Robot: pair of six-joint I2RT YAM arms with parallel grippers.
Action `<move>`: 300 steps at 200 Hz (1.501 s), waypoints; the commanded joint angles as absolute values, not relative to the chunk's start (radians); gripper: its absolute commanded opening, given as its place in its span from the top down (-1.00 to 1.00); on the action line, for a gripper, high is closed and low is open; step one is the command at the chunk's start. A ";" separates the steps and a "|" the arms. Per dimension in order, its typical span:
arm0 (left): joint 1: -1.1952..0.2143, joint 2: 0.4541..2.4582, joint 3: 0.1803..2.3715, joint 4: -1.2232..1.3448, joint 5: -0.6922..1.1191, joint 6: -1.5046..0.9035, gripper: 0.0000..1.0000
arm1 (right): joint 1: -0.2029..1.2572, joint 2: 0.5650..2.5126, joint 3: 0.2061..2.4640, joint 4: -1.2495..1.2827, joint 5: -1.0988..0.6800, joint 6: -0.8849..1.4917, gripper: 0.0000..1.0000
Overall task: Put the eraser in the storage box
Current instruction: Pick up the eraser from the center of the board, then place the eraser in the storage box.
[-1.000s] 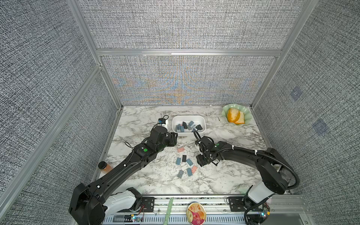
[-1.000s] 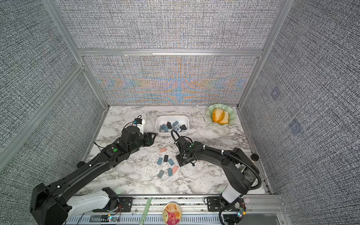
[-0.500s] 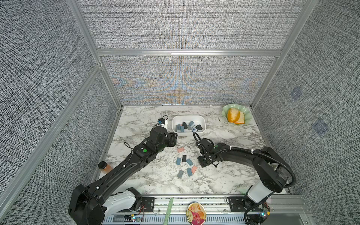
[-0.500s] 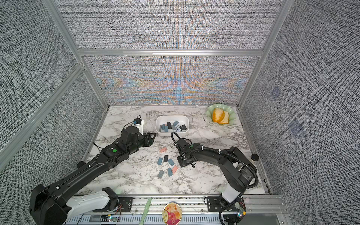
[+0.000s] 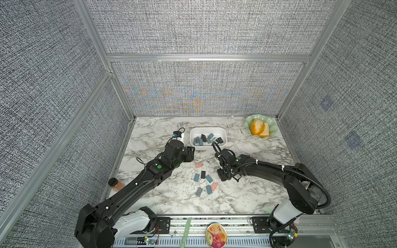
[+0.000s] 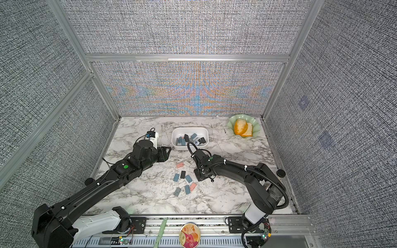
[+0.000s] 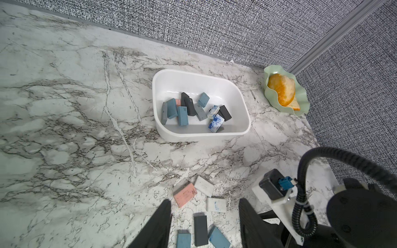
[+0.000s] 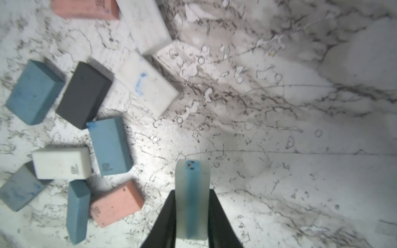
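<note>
The white storage box [image 5: 208, 128] [image 6: 190, 128] [image 7: 199, 136] stands at the back middle of the marble table with several blue, grey and dark erasers in it. Several loose erasers [image 5: 204, 179] [image 6: 184, 180] lie in front of it. My right gripper [image 8: 191, 193] [image 5: 223, 174] is low at the right edge of that pile. It is shut on a white eraser with a blue stripe [image 8: 191, 182], held on edge between the fingers. My left gripper [image 7: 205, 201] [image 5: 191, 153] hovers left of the pile, open, with nothing between its fingers.
A pale green scalloped dish [image 5: 270, 128] with orange food sits at the back right corner. An orange bottle with a black cap [image 5: 115, 184] lies at the table's left edge. A round tin [image 5: 216, 235] rests on the front rail.
The right gripper's jaws have closed on the white and blue eraser at the pile's right edge. The left arm has not moved.
</note>
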State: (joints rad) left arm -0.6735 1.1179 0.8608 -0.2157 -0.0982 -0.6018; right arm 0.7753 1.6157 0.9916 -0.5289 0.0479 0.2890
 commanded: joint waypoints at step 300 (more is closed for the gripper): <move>-0.674 1.066 0.756 -0.244 -0.129 -0.638 -0.05 | 0.514 2.303 2.019 -0.765 0.039 0.160 0.40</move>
State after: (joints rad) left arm -0.6735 1.0630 0.7544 -0.2417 -0.1303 -0.6373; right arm 0.5159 2.2925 2.0087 -0.7521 0.0204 0.1520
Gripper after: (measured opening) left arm 0.526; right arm 0.295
